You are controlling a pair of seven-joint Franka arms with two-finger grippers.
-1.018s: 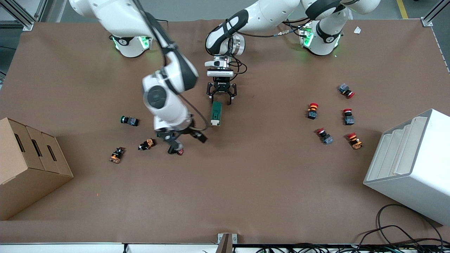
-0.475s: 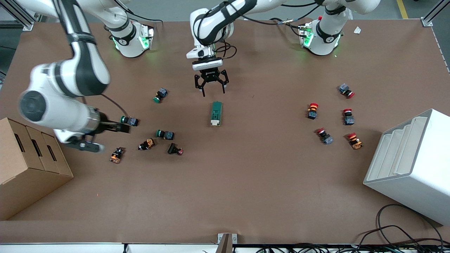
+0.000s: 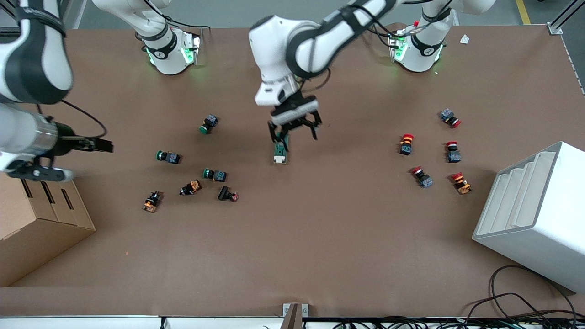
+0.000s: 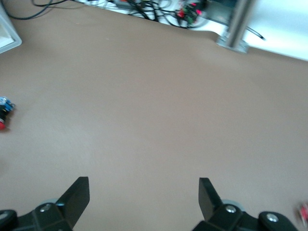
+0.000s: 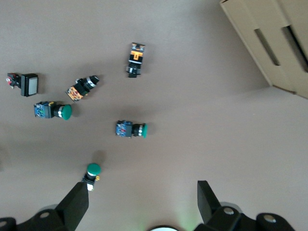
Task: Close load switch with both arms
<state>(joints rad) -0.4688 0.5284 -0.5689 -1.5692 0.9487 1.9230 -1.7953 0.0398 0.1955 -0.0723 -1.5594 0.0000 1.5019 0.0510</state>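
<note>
The load switch (image 3: 279, 154), a dark green block with a white end, lies flat near the middle of the table. My left gripper (image 3: 293, 134) is open high above the table and, in the front view, hides the switch's end farther from the front camera. In the left wrist view the left gripper (image 4: 143, 193) is open with only bare table between its fingers; the switch is out of that view. My right gripper (image 3: 89, 155) is up in the air by the cardboard box (image 3: 41, 219), well away from the switch. In the right wrist view it (image 5: 142, 201) is open and empty.
Several green-capped and orange push buttons (image 3: 215, 175) lie toward the right arm's end; they also show in the right wrist view (image 5: 131, 130). Several red-capped buttons (image 3: 406, 142) lie toward the left arm's end, next to a white bin (image 3: 534, 214). Cables (image 3: 525, 301) lie at the front edge.
The right arm swung from beside the switch to over the cardboard box's end of the table. The left gripper drew back from the switch, then rose high above the table.
</note>
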